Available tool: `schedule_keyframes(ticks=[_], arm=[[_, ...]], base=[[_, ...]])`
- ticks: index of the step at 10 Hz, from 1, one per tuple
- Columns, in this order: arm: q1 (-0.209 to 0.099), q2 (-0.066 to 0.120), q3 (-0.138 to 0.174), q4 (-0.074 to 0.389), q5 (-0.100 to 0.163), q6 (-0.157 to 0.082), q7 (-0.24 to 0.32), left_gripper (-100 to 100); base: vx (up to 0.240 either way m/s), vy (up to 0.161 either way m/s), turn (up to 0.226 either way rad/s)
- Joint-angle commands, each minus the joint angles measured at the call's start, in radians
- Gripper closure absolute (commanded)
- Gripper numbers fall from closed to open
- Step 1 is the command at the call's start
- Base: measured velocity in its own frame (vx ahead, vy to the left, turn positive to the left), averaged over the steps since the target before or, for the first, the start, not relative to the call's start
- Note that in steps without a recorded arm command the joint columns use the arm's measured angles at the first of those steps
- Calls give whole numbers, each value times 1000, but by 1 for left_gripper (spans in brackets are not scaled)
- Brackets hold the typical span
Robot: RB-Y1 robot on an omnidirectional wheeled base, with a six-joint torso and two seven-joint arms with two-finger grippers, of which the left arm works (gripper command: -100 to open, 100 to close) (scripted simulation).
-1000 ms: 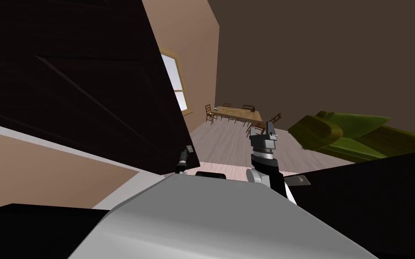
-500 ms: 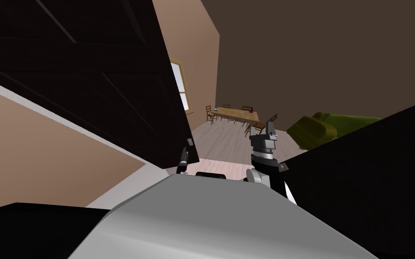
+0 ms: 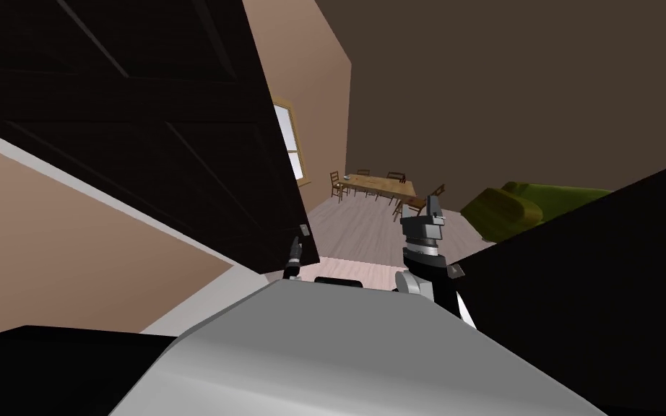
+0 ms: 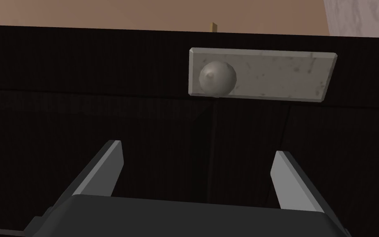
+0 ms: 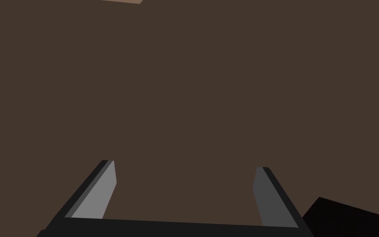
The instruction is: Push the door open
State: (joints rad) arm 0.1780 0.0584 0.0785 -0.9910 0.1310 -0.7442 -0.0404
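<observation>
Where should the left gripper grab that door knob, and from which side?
Take the round knob itself, not its flat plate. It stands proud of the dark door, so come straight at the door face with the open left gripper, one finger on each side of the ball. The knob lies beyond the fingertips, so the hand likely has to shift toward it first.

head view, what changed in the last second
Mostly my own move: the view shifted, and the black area on the right now hides more of the green sofa. The dark door, the open left gripper facing its knob and the open right gripper kept their places.
</observation>
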Motion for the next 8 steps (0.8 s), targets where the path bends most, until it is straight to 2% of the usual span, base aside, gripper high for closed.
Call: schedule_keyframes(ticks=[1,5,6,7,8], arm=[[-3,2,4,8,1,-9,-1,-100],[-11,-10,14,27,5,-27,-6,-100],[-10,-8,12,24,4,-24,-5,-100],[-10,-8,12,24,4,-24,-5,100],[-10,-8,12,24,4,-24,-5,100]], base=[[230,21,-29],[237,51,-29],[93,33,0],[-19,-10,2],[-36,-13,-8]])
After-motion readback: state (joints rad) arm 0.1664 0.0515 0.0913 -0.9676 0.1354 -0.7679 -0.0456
